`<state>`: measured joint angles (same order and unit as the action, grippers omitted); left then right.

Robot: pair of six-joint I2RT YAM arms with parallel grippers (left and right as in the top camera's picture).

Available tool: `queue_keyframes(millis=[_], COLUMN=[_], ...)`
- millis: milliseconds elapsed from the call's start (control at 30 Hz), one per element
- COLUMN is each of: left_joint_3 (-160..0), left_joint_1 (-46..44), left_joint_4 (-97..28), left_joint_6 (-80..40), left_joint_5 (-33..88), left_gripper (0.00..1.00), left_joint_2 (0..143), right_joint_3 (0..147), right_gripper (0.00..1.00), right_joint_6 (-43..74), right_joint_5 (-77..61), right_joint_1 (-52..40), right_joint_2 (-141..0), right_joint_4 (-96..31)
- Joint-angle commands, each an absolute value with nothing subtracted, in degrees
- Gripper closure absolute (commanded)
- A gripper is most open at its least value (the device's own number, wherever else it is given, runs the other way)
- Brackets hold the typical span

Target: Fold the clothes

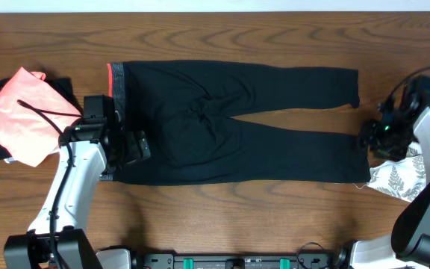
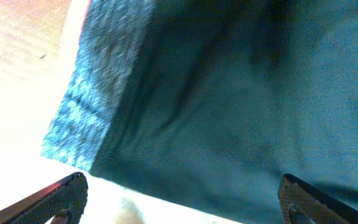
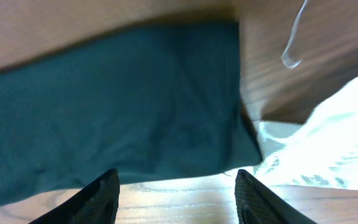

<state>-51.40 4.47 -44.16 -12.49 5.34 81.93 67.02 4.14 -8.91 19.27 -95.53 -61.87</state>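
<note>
The black leggings (image 1: 230,123) lie flat across the table, the grey waistband (image 1: 116,86) with its coral-red edge at the left, both legs running right. My left gripper (image 1: 129,147) is open over the waistband's near corner; the left wrist view shows the grey band (image 2: 82,112) and black cloth (image 2: 241,106) between its spread fingers (image 2: 182,199). My right gripper (image 1: 372,138) is open at the near leg's cuff; the right wrist view shows the cuff (image 3: 135,106) above its fingers (image 3: 176,193). A coral-pink cloth (image 1: 21,112) lies far left. A white leaf-print cloth (image 1: 398,179) lies at the right.
A dark garment (image 1: 66,90) lies under the coral-pink cloth at the far left. The leaf-print cloth (image 3: 328,143) touches the cuff's corner in the right wrist view, with a thin white loop (image 3: 294,37) on the wood beyond. The wooden table (image 1: 230,217) shows bare in front.
</note>
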Motion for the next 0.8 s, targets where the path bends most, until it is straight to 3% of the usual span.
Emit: queue_keyframes(millis=[0,367,767], left_joint_3=[-50.8,-50.0,-39.4], left_joint_1=[4.8,4.8,5.7], left_joint_4=[-45.5,-46.7,-36.4], left_joint_6=[-14.3,-14.2,-14.3], left_joint_5=[0.5,-4.0,-4.4], left_gripper=[0.02,0.02,0.02], left_joint_2=[82.0,82.0,82.0], right_joint_3=[62.5,51.5,50.4], right_gripper=[0.42,0.41,0.41], right_joint_6=[6.8,6.8,6.1], right_joint_5=[-10.9,-11.0,-11.0], right_joint_1=[19.9,19.9,19.9], right_joint_2=[-95.9,-95.9,-95.9], right_joint_4=[-59.3,-48.3,-46.7])
